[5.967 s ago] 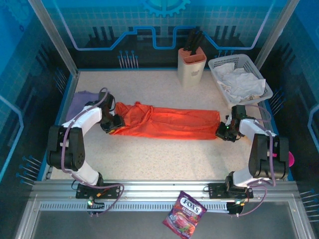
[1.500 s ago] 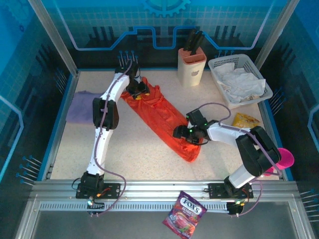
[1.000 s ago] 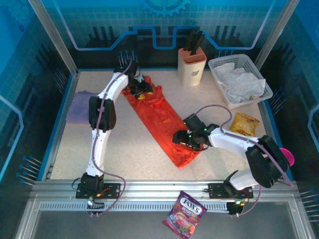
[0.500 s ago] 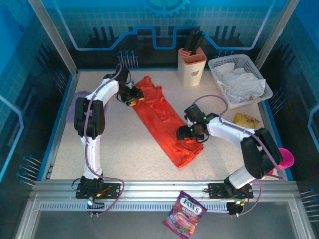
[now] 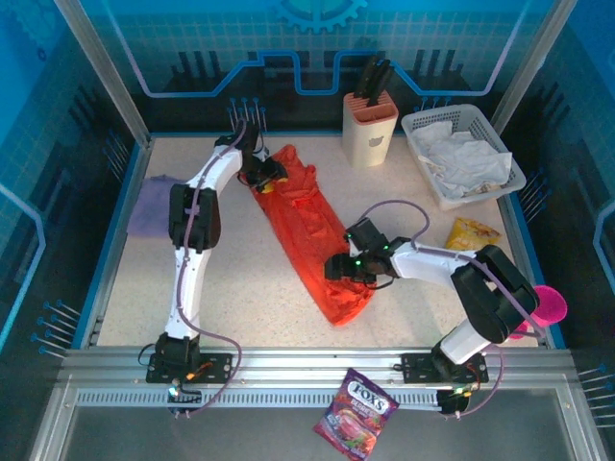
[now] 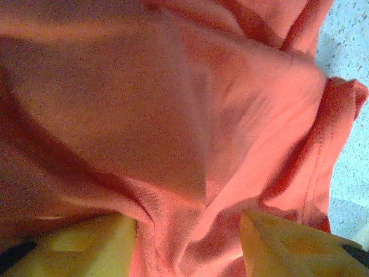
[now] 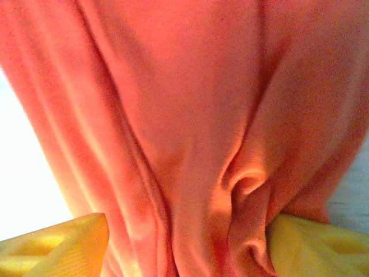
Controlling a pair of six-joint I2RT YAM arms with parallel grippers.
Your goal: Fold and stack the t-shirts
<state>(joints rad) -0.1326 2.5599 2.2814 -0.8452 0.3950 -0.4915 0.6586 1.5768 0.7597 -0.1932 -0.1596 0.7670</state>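
Note:
The orange-red t-shirt (image 5: 306,223) lies folded into a long strip, running diagonally from the back left toward the table's middle. My left gripper (image 5: 267,177) rests at its far end. In the left wrist view its yellow fingers (image 6: 288,248) stand apart with bunched orange cloth (image 6: 173,104) between them, the left gripper (image 6: 187,239) open. My right gripper (image 5: 342,268) sits on the strip's near end. Its right wrist view shows orange folds (image 7: 190,86) between spread fingers, the right gripper (image 7: 187,245) open. The lavender t-shirt (image 5: 151,205) lies folded at the left edge.
A beige knife block (image 5: 370,127) stands at the back. A white basket (image 5: 416,123) with crumpled white cloth sits at the back right. A yellow snack bag (image 5: 474,232) lies near the right arm. A pink cup (image 5: 552,305) and a purple candy bag (image 5: 356,415) sit near the front.
The orange shirt has swung from lying crosswise to a diagonal. In the last half second my left gripper moved right onto its far end and my right gripper shifted left along the near end.

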